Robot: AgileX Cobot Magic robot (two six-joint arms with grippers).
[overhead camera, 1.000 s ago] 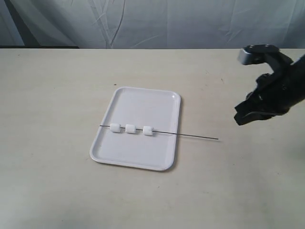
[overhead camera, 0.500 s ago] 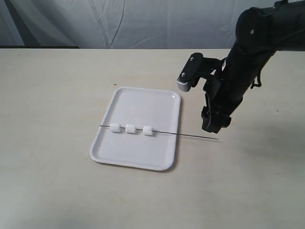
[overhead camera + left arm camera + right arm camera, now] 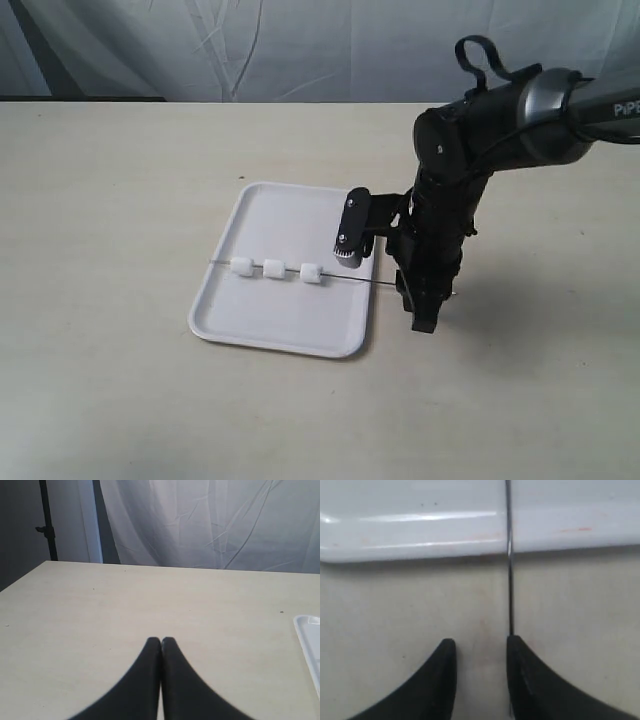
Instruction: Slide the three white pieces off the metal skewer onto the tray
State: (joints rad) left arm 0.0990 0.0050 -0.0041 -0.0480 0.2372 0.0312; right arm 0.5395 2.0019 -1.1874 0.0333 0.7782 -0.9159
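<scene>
Three white pieces (image 3: 241, 267), (image 3: 273, 269), (image 3: 311, 272) sit in a row on the thin metal skewer (image 3: 332, 277), which lies across the white tray (image 3: 290, 215). The skewer's free end sticks out past the tray's right rim and is hidden behind my right gripper (image 3: 421, 318). My right gripper (image 3: 480, 643) is open and low over the table beside the tray rim (image 3: 410, 535). The skewer (image 3: 509, 580) runs along the inner edge of one finger (image 3: 520, 652), not between the two. My left gripper (image 3: 161, 640) is shut on nothing, over bare table.
A corner of the tray (image 3: 310, 645) shows at the edge of the left wrist view. A white cloth backdrop (image 3: 300, 45) hangs behind the beige table (image 3: 120, 180). The left arm is out of the exterior view.
My right arm has swung in from the right edge, moving left and down until its gripper stands over the skewer's free end by the tray. Skewer and pieces have not moved.
</scene>
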